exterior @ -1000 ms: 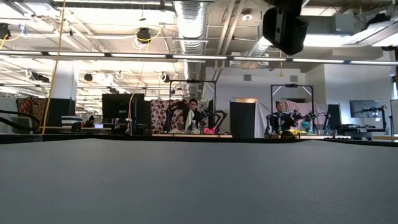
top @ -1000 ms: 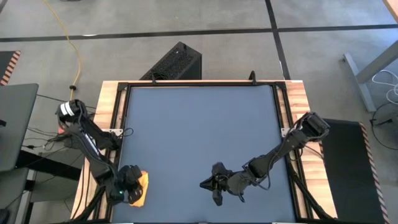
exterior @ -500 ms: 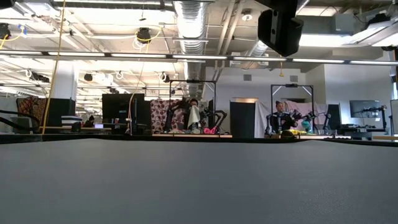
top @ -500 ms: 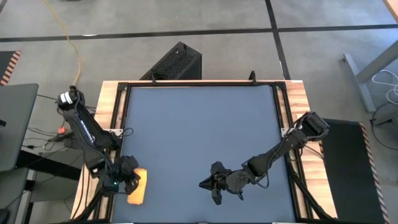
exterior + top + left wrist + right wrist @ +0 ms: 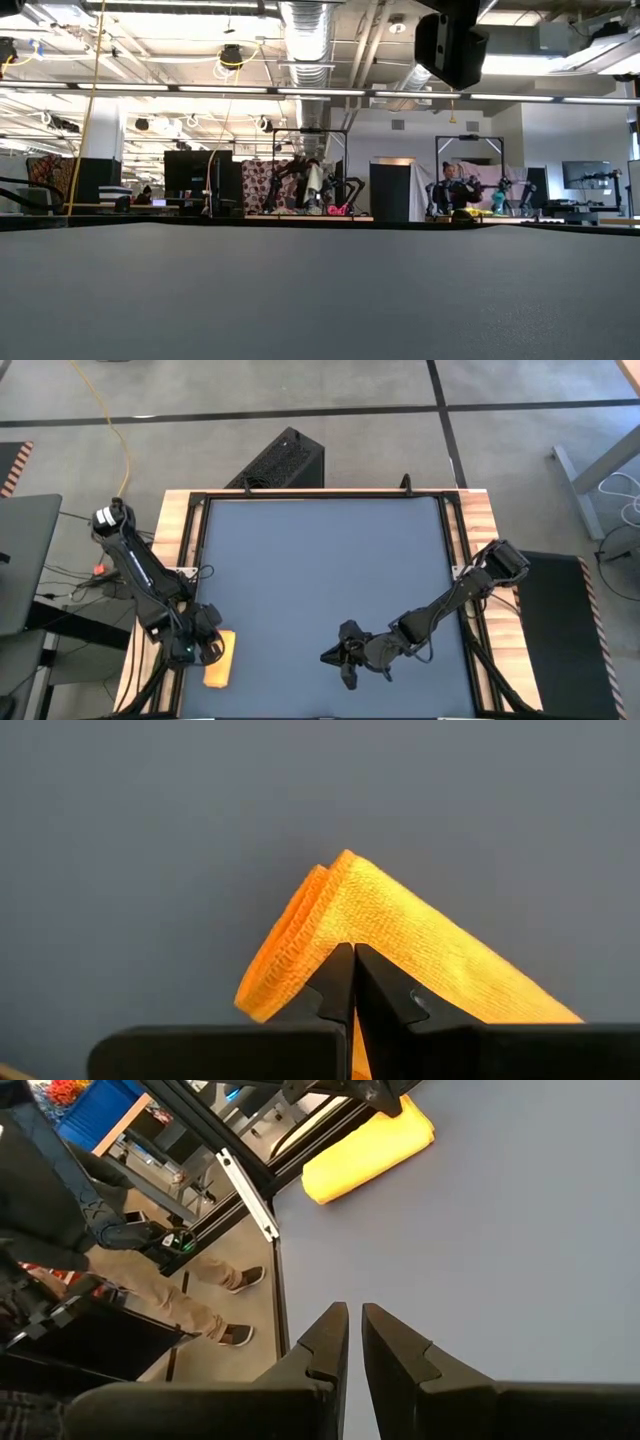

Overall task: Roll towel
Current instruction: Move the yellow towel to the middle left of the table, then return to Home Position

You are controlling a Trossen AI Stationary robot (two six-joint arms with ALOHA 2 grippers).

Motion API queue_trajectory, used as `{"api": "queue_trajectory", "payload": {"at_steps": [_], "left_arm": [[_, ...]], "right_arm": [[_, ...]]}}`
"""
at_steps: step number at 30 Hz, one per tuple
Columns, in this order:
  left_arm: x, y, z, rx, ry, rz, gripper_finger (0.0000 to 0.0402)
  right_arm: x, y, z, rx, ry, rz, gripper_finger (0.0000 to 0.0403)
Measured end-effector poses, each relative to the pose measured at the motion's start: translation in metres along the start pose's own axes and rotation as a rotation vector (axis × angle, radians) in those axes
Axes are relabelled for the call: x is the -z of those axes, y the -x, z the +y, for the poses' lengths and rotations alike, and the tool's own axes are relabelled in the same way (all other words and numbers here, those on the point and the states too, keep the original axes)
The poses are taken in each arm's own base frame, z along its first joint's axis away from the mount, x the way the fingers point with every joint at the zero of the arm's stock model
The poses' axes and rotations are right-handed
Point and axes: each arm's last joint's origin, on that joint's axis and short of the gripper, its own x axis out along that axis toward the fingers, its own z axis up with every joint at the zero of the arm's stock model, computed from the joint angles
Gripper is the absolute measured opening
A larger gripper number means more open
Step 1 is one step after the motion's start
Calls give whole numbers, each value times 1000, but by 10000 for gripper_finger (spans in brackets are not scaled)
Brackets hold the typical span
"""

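The towel [image 5: 221, 662] is a short yellow-orange roll or folded strip. It lies flat on the grey mat [image 5: 320, 560] near the table's near left corner, and also shows as the towel [image 5: 420, 950] and the towel [image 5: 370, 1145]. My left gripper [image 5: 206, 652] is shut at the towel's left side; in its wrist view my left gripper [image 5: 353, 960] stands in front of one end of the cloth. My right gripper [image 5: 330, 660] waits over the near middle of the mat, pointing toward the towel. In its wrist view my right gripper [image 5: 355, 1320] has a narrow gap between the fingers with nothing in it. My left gripper's shut fingertips [image 5: 340, 970] come slanting down from the table's left side, in front of the towel's layered end [image 5: 300, 935]. Nothing is between them. Whether they touch the cloth I cannot tell. The towel lies on the mat.
The black frame rail [image 5: 190, 560] and wooden border [image 5: 168, 540] run close beside the towel on the left. A person's legs [image 5: 190, 1285] stand off that corner of the table. A dark box [image 5: 280, 460] sits beyond the far edge. Bare mat fills the far and middle parts.
My left gripper has moved toward the table's far side and risen a little, coming off the top of the towel, which now shows more fully and lies where it was.
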Motion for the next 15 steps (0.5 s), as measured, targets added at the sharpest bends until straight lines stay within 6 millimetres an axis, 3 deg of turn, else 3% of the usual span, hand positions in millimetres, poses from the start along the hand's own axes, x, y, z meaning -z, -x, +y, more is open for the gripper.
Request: {"api": "queue_trajectory", "payload": {"at_steps": [8,15], "left_arm": [[-13,22,4,128,7,-109,0],[-40,28,4,156,-64,-320,0]], "right_arm": [[-17,13,8,-40,50,-36,62],[-43,21,3,-19,83,-101,62]]}}
